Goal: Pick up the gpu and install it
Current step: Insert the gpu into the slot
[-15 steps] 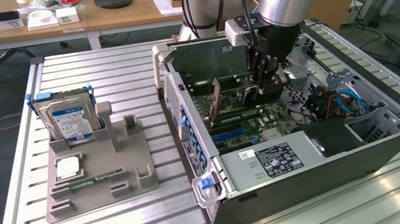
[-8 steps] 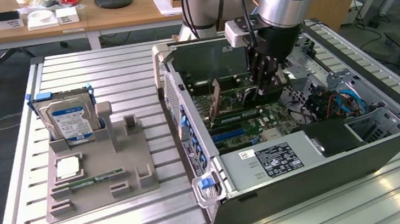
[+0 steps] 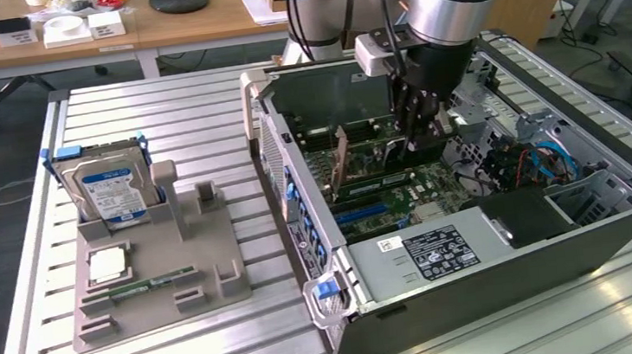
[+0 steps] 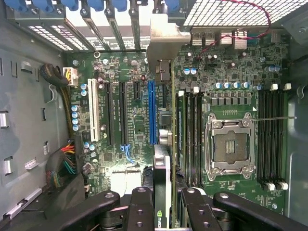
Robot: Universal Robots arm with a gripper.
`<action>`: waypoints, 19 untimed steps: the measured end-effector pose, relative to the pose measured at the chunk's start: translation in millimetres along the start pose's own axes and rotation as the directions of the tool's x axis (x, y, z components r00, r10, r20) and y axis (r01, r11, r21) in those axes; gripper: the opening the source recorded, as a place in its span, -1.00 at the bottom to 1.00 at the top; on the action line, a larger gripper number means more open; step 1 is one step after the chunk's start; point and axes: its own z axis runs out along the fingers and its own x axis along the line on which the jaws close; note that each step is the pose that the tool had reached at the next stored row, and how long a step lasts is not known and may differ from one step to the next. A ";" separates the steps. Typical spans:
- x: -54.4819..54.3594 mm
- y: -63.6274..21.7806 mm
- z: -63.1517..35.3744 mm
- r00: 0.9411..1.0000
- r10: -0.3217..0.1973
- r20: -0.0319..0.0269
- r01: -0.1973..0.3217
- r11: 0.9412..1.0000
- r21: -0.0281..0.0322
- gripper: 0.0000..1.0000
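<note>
Clamping the gpu (image 4: 162, 173) edge-on between partly open jaws, our gripper (image 4: 163, 195) holds it upright over the motherboard (image 4: 231, 72), far inside the computer case (image 3: 479, 300) on the exterior view's right. We judge it light, stiff and fragile; it is best gripped by its bare edges.

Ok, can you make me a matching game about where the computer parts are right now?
Things:
1. silver hard drive with a blue label
2. small green memory stick
3. thin flat black gpu card

Places:
A. lying flat on the grey plastic tray
B. held by the gripper inside the open black computer case
C. standing up on the grey plastic tray

Pairs: 1-C, 2-A, 3-B
</note>
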 end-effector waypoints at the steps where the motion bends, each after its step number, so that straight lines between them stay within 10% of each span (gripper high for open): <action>1: 0.0 0.0 0.0 1.000 0.000 0.000 0.000 1.000 0.000 -0.46; 19: 0.1 0.0 1.9 1.000 0.000 0.000 0.000 1.000 0.000 -0.46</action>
